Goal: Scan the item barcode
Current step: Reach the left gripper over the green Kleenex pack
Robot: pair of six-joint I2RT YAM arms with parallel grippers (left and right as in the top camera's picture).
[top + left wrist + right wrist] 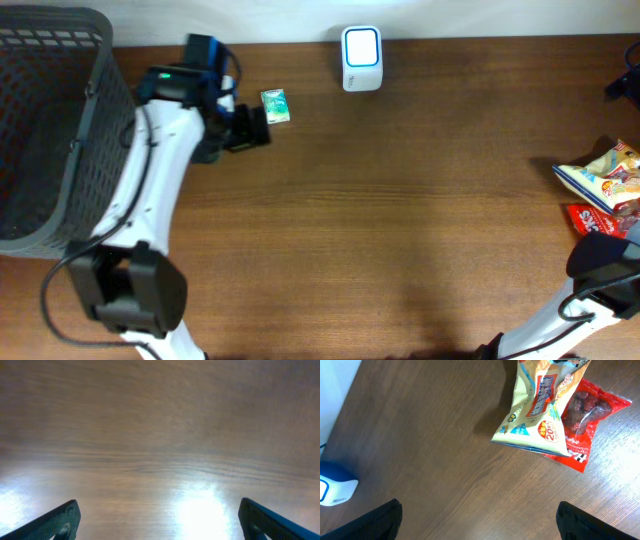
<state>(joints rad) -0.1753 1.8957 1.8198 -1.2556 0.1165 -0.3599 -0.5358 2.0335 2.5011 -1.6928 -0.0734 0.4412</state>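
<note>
- Overhead view: a dark mesh basket (50, 130) fills the left end of the wooden worktop (400, 220), presumably to receive goods once scanned; a white barcode scanner (361, 58) with a blue-rimmed window stands at the far edge near the middle, where either arm could plausibly bring an item.
- Overhead view, left half: the small green packet (275, 105) lies flat between basket and scanner, just beside the left hand (256, 128) but not in it; as the item nearest a spread hand, it is probably the one to be scanned, though its barcode cannot be made out.
- Overhead view, right edge: a yellow snack bag (600, 172) overlaps a red snack bag (588, 220), both well apart from the scanner; they appear to form a waiting pile on the right arm's side.
- Left wrist view: both fingers (60, 520) show at the lower corners, spread wide with nothing between them; only bare, glare-lit wood lies ahead, so the packet is outside this camera's field and the hand is not lined up over it.
- Right wrist view: the right hand (480, 525) is likewise wide open and empty; ahead of it the yellow bag lies partly on the red one, and the scanner shows at the left margin; the hand touches neither bag.
</note>
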